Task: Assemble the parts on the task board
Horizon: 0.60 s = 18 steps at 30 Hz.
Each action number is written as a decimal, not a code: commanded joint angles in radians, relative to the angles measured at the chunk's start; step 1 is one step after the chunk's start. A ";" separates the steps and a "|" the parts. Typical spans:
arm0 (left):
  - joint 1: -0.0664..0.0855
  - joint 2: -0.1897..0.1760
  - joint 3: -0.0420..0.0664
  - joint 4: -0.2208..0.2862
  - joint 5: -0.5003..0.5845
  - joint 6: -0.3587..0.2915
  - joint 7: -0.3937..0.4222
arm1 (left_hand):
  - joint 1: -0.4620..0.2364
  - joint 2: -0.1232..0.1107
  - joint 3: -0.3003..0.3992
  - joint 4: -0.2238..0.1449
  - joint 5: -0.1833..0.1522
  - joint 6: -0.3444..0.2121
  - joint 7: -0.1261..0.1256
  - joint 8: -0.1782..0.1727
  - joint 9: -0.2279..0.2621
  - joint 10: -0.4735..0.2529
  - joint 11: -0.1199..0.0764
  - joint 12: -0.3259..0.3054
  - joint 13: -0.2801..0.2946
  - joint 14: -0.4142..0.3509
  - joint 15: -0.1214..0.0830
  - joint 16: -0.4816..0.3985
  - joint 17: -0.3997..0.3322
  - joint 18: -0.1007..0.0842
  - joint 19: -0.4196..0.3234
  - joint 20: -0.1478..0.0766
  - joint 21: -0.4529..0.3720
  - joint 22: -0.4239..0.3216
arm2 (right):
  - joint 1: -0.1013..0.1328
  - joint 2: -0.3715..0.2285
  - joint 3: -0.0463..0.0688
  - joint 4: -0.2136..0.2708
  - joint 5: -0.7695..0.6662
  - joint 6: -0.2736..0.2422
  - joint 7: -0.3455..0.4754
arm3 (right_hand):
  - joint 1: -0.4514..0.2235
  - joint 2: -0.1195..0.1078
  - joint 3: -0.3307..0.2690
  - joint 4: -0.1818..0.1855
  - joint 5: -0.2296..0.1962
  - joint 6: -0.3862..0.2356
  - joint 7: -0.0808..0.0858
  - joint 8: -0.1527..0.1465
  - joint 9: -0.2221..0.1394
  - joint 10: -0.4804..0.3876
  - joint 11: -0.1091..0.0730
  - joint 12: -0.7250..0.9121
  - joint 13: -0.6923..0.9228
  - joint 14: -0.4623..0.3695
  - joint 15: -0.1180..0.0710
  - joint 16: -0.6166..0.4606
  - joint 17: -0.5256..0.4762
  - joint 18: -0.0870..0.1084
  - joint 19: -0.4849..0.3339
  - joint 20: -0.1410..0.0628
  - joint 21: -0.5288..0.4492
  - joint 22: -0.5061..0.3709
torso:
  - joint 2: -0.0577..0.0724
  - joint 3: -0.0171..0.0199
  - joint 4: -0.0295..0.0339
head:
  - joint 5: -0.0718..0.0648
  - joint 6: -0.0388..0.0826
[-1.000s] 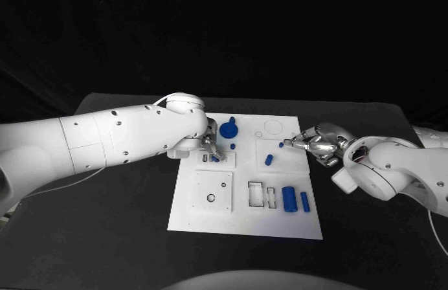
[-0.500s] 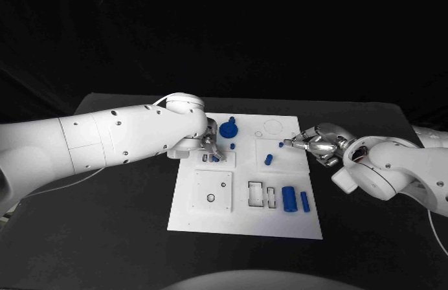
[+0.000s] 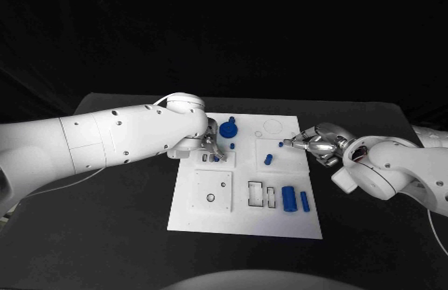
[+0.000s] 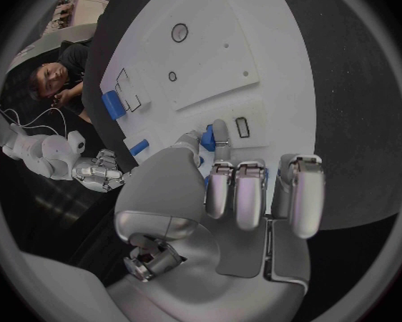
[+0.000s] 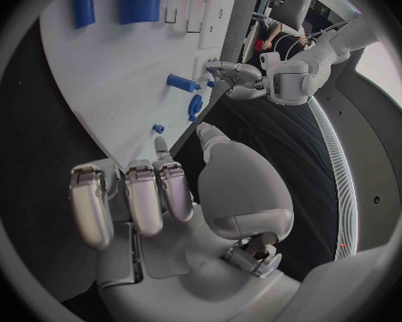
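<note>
Left hand [image 3: 207, 149] low over the task board's [image 3: 243, 224] upper left, fingers curled down around a small blue part [image 3: 215, 158]; the grip looks like a fingertip pinch, though the contact itself is masked by the fingers in the left wrist view, so I cannot tell for sure that it is held. Right hand [image 3: 316, 144] sits at the board's 3 o'clock edge, fingers closed and pointing inward; whether anything is between the tips cannot be made out. Outward from the left hand: a round blue knobbed part [image 3: 228, 131] at about 1 o'clock, touching the board. Toward 3 o'clock, a short blue peg [image 3: 268, 159] stands mid-board. Toward 5 o'clock, a fat blue cylinder [image 3: 289, 199] and a thin blue rod [image 3: 304, 202] lie side by side, just beside two rectangular slots [image 3: 256, 193]. Parts look like stiff, light, smooth plastic: likely slippery, best taken across the middle. Black tabletop [image 3: 112, 225] under everything.
</note>
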 commanded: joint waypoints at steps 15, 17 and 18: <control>0.000 0.000 0.000 0.001 0.005 -0.010 -0.138 | -0.043 0.001 -0.028 0.000 -0.015 0.015 -0.002 -0.005 0.006 0.104 0.001 0.002 0.262 0.106 -0.001 0.002 0.263 -0.015 0.103 0.009 0.002 0.263 | -0.001 0.001 0.000 -0.001 -0.011 0.017 -0.003 | -0.002 0.009 -0.007 -0.001 -0.002 -0.006 0.002 0.003 -0.001 0.105 0.010 0.003 0.263 0.102 0.008 0.004 0.263 -0.007 0.103 0.007 0.004 0.263 | 0.000 0.0000 0.0010 | -0.002 0.003; 0.000 -0.001 0.000 0.002 0.005 -0.015 -0.135 | -0.063 0.002 -0.041 0.000 -0.033 0.017 -0.002 -0.006 0.009 0.104 0.001 0.002 0.262 0.106 -0.001 0.002 0.263 -0.015 0.103 0.009 0.002 0.263 | -0.001 0.001 0.000 -0.001 -0.011 0.016 -0.003 | -0.002 0.009 -0.007 -0.001 -0.002 -0.006 0.002 0.003 -0.001 0.105 0.010 0.003 0.263 0.102 0.008 0.004 0.263 -0.007 0.103 0.007 0.004 0.263 | 0.000 0.0000 0.0008 | -0.001 0.003; 0.000 -0.002 0.000 0.003 0.005 -0.017 -0.134 | -0.074 0.003 -0.050 0.000 -0.043 0.019 -0.002 -0.006 0.011 0.104 0.001 0.002 0.262 0.106 -0.001 0.002 0.263 -0.015 0.103 0.010 0.002 0.263 | -0.001 0.001 0.000 -0.001 -0.011 0.016 -0.003 | -0.002 0.009 -0.007 -0.001 -0.002 -0.006 0.002 0.003 -0.001 0.105 0.010 0.003 0.263 0.102 0.008 0.004 0.263 -0.007 0.103 0.007 0.004 0.263 | 0.000 0.0000 0.0008 | -0.001 0.003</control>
